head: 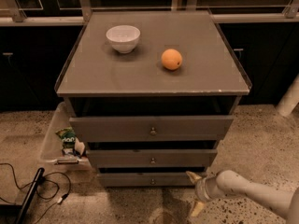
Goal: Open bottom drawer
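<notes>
A grey three-drawer cabinet stands in the middle of the camera view. The bottom drawer (140,179) is its narrowest, slimmest front, just above the floor, with a small brass knob (153,181) at its centre. It sits about flush under the middle drawer (152,158). My gripper (193,193) comes in from the lower right on a white arm, low over the floor, just right of the bottom drawer's right end. Its two tan fingers are spread apart and hold nothing.
The widest top drawer (151,128) juts out. A white bowl (123,38) and an orange (171,59) sit on the cabinet top (93,73). A clear bin with packets (61,141) stands at the left. Black cables (42,185) lie on the speckled floor.
</notes>
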`<state>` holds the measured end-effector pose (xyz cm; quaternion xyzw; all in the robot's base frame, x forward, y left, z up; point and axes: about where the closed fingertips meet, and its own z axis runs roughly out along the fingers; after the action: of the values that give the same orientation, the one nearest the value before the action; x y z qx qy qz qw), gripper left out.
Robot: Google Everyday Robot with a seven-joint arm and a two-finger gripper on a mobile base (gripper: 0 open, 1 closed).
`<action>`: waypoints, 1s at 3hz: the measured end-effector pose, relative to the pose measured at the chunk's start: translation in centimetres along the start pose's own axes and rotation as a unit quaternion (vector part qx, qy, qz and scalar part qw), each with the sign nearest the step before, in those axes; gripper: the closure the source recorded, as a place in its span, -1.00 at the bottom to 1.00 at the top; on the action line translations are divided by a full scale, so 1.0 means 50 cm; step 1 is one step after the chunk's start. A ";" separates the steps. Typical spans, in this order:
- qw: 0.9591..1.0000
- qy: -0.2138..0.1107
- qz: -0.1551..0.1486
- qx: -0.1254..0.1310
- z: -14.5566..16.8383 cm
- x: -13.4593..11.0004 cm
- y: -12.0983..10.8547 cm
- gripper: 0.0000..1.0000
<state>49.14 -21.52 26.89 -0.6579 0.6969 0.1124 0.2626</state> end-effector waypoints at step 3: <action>0.999 -0.023 -0.019 0.013 0.144 0.060 -0.049 -1.00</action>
<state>53.12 -20.75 19.76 -0.6649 0.6794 0.1131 0.2890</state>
